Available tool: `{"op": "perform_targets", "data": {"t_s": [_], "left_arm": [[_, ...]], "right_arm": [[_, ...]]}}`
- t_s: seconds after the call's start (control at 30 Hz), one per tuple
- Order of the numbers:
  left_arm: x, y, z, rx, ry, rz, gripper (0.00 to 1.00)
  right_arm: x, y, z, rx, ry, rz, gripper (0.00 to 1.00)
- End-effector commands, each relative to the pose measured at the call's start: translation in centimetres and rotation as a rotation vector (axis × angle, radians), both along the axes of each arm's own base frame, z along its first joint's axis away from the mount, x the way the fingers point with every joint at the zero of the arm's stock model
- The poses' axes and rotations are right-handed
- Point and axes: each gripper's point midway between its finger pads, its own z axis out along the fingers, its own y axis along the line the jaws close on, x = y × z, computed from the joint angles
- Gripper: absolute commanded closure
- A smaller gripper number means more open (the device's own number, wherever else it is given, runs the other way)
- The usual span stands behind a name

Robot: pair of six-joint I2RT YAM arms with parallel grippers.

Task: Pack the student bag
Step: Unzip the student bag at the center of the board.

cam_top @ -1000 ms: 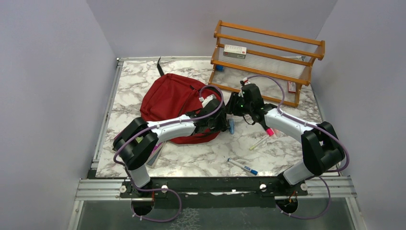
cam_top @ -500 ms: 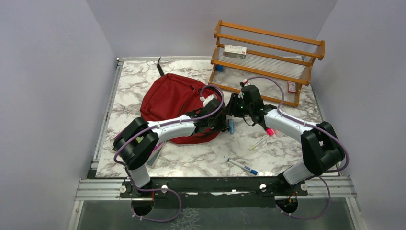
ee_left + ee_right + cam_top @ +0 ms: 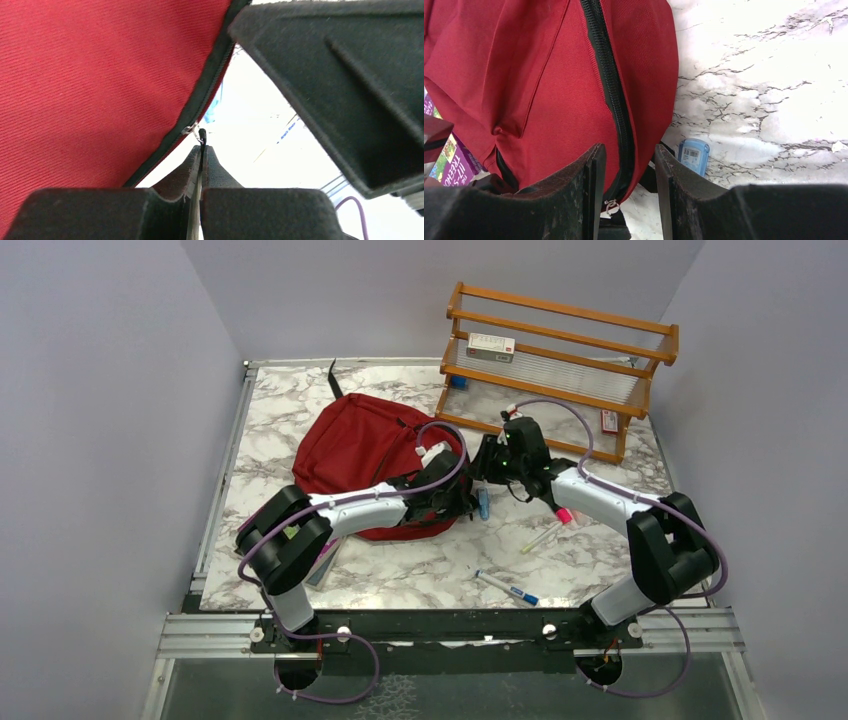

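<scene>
The dark-red student bag (image 3: pixel 350 445) lies zipped at the table's middle left. My left gripper (image 3: pixel 462 502) is at its right corner. In the left wrist view this gripper (image 3: pixel 201 150) is shut on the black zipper pull (image 3: pixel 202 134), next to the red cloth (image 3: pixel 90 75). My right gripper (image 3: pixel 480 465) hovers over the same corner. Its jaws (image 3: pixel 629 155) stand open astride the bag's black zipper line (image 3: pixel 611 100), with the small metal zipper ring (image 3: pixel 612 206) between them. A gap remains beside the right finger.
A small blue case (image 3: pixel 694 155) lies on the marble just right of the bag (image 3: pixel 483 503). Pens (image 3: pixel 541 537) and a blue marker (image 3: pixel 508 589) lie front right. A wooden rack (image 3: pixel 560 370) stands at the back right. A purple book (image 3: pixel 449 160) pokes out beside the bag.
My left gripper has closed from partly open onto the zipper pull. The right gripper and the bag have hardly moved.
</scene>
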Motion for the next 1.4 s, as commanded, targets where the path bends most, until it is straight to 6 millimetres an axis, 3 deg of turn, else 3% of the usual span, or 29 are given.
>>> {"op": "perform_targets", "data": {"t_s": [0.0,0.23,0.6,0.87,1.17,1.37], "left_arm": [[-0.7,0.4,1.2,-0.014,-0.031,-0.035,1.00],[-1.1,1.2,1.2,0.002,-0.039,-0.048,1.00],[-2.0,5.0,0.1,0.088,-0.005,-0.065,1.00],[-3.0,8.8,1.1,0.150,-0.003,-0.073,1.00],[-5.2,13.8,0.9,0.181,0.064,-0.038,1.00],[-5.5,17.3,1.1,0.224,0.063,0.005,1.00]], "right_arm": [[0.9,0.9,0.1,0.027,-0.025,0.025,0.55],[1.1,2.1,-1.3,0.047,0.017,0.070,0.59],[1.7,2.0,-0.9,0.048,-0.018,0.064,0.99],[2.5,0.8,-0.7,-0.007,-0.047,0.028,1.00],[3.2,-0.3,-0.4,-0.071,-0.080,0.012,1.00],[3.7,-0.9,-0.2,-0.117,-0.100,0.001,0.99]]}}
